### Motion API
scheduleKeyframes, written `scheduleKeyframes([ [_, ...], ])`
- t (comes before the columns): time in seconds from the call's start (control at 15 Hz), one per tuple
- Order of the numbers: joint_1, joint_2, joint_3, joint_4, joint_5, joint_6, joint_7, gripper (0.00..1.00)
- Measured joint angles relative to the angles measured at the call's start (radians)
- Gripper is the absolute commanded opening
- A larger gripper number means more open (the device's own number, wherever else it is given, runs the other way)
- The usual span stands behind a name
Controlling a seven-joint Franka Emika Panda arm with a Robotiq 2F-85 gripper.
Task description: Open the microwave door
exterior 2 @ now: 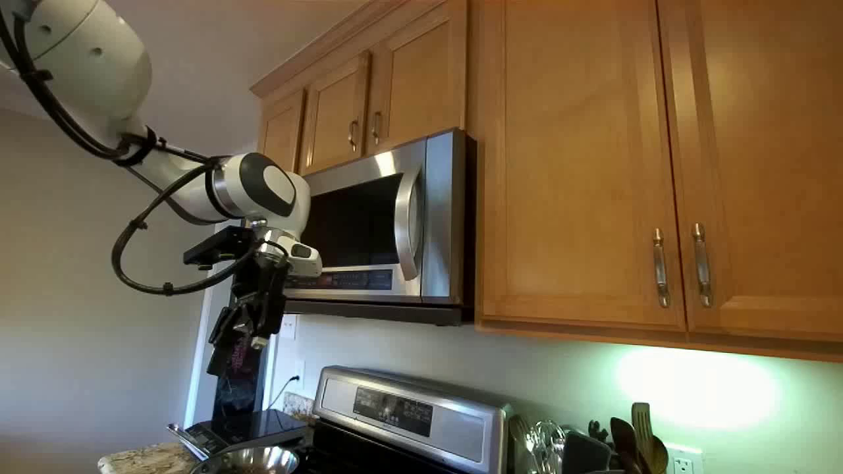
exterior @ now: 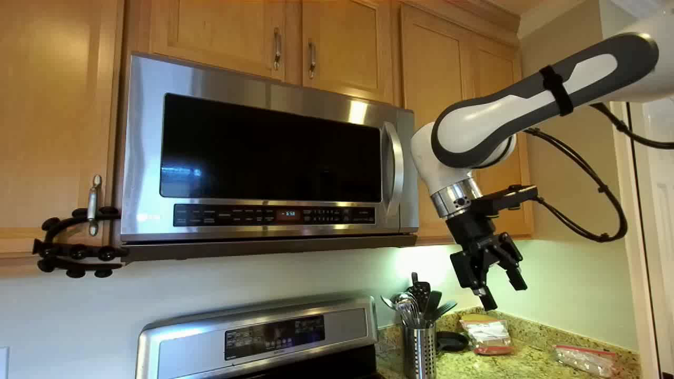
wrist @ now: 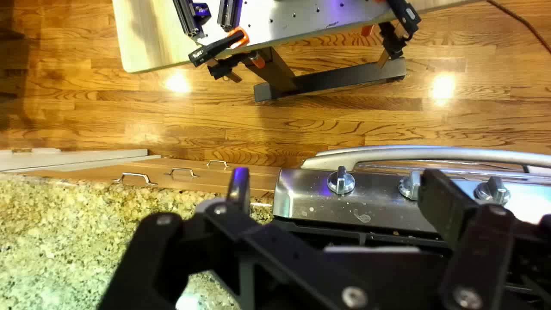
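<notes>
The microwave door (exterior: 271, 150) is shut, a steel-framed panel with a dark window and a strip of buttons along its lower edge. It also shows in an exterior view (exterior 2: 359, 224), partly hidden by the arm. Its curved upright steel handle (exterior: 394, 168) is on the right side of the door; the handle shows in an exterior view too (exterior 2: 405, 224). My gripper (exterior: 504, 291) is open and empty, pointing down, below and apart from the handle. In the wrist view the spread fingers (wrist: 337, 189) have nothing between them; the microwave is out of that view.
A steel stove (exterior: 355, 337) stands below the microwave. A utensil holder (exterior: 420, 350) and plastic bags (exterior: 485, 337) are on the granite counter (wrist: 56, 241). Wooden cabinets (exterior 2: 579, 164) surround the microwave. A black jointed mount (exterior: 79, 251) hangs near the left cabinet handle.
</notes>
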Motion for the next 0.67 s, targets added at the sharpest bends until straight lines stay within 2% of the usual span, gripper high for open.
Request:
scheduleKeyframes([
  [0.67, 0.001, 0.0, -0.002, 0.0, -0.002, 0.019, 0.0, 1.0],
])
